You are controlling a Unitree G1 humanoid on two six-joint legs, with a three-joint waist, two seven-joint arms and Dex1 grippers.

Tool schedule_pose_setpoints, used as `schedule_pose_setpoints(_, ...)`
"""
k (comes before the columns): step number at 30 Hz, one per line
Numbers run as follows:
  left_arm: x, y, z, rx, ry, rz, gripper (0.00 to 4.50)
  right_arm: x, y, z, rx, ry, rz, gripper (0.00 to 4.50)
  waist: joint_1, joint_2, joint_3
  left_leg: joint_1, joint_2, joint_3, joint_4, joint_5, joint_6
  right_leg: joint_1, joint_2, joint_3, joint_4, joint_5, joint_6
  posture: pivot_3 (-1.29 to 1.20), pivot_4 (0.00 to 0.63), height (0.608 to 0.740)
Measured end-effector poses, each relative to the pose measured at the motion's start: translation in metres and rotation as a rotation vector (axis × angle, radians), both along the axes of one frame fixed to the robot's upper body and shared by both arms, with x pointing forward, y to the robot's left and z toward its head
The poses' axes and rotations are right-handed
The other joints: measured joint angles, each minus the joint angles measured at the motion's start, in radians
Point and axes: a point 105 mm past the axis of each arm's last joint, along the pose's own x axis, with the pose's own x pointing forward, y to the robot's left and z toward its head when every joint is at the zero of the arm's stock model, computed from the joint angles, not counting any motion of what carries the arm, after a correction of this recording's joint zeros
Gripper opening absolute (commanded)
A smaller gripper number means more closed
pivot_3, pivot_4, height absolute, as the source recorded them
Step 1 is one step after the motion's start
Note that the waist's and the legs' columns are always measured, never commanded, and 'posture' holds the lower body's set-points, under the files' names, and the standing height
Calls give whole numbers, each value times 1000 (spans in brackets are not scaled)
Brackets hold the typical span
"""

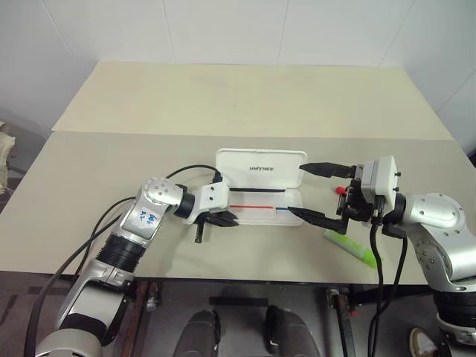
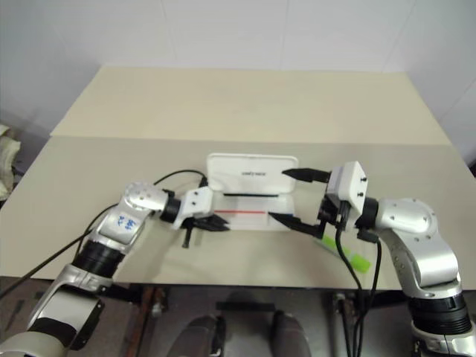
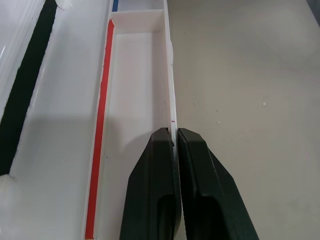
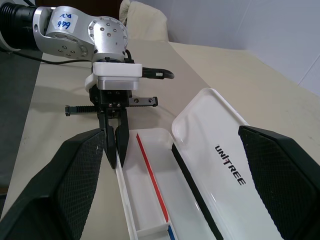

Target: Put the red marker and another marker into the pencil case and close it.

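The white pencil case (image 1: 239,159) lies open at the middle of the table, its lid with dark lettering folded back and red and blue stripes (image 3: 99,125) in the tray. My left gripper (image 1: 232,219) is shut on the tray's front wall (image 3: 168,75) near its left end. At the case's right end my right gripper (image 1: 298,189) stands wide open, one finger over the lid and one at the tray's front corner, holding nothing. A red tip of the red marker (image 1: 340,191) peeks out behind the right gripper; the rest is hidden. The lime-green marker (image 1: 349,248) lies on the table below the right gripper.
The beige table (image 1: 111,171) meets a second table (image 1: 245,97) along a seam behind the case. Its front edge runs just below the green marker. A black cable (image 1: 190,170) loops above my left wrist. White walls close off the back.
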Motion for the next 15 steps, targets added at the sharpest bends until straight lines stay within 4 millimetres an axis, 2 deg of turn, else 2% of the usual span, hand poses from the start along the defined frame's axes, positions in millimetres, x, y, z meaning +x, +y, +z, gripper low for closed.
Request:
schedule_pose_setpoints(2,-1,-2,-1,-10,29,11,1063,0,0,0,0,0,0,4500,0,0,0,0,0,0,1,0,0,0,0,0,0,0,0,0,150,740)
schedule_pose_setpoints(6,-1,-4,-1,-22,44,20,2478,0,1,-1,4,2,3,4500,0,0,0,0,0,0,2,0,0,0,0,0,1,0,0,0,150,740)
schedule_pose_setpoints(12,-10,-11,10,-83,93,7,4451,0,3,-2,3,9,12,4500,0,0,0,0,1,0,2,0,0,0,0,0,1,0,0,0,150,740)
schedule_pose_setpoints(15,-17,-16,22,-142,119,-13,4451,1,3,-4,6,17,13,4500,-1,0,0,0,2,0,2,0,0,0,0,1,1,0,0,0,150,740)
